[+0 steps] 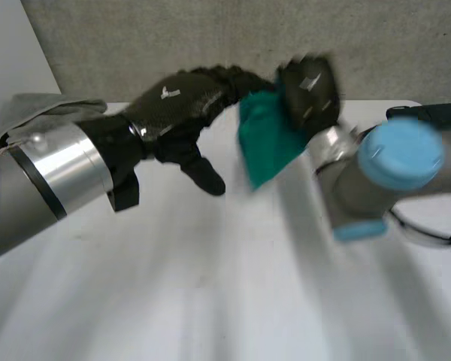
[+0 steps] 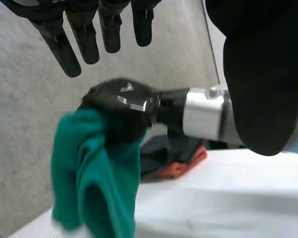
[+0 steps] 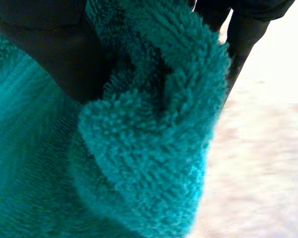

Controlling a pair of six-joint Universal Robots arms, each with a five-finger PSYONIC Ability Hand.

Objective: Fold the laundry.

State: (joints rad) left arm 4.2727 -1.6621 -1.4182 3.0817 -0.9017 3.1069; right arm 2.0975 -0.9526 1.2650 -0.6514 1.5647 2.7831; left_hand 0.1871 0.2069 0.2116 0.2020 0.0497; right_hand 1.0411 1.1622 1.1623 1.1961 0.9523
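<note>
A teal fluffy cloth (image 1: 267, 143) hangs above the white table (image 1: 210, 286), bunched at its upper edge in my right hand (image 1: 310, 92), whose fingers are curled round it. In the right wrist view the teal cloth (image 3: 149, 144) is wadded against the palm, with my right hand (image 3: 54, 49) pinching it. From the left wrist view the teal cloth (image 2: 94, 173) dangles from my right hand (image 2: 121, 101). My left hand (image 1: 180, 105) reaches toward the cloth from the left, open with straight fingers (image 2: 84, 37), its fingertips close to the cloth's top.
A grey cloth (image 1: 37, 113) lies at the table's far left behind my left arm. A pile of dark and orange laundry (image 2: 176, 158) sits at the table's far right behind my right arm. A grey wall (image 1: 210, 37) backs the table.
</note>
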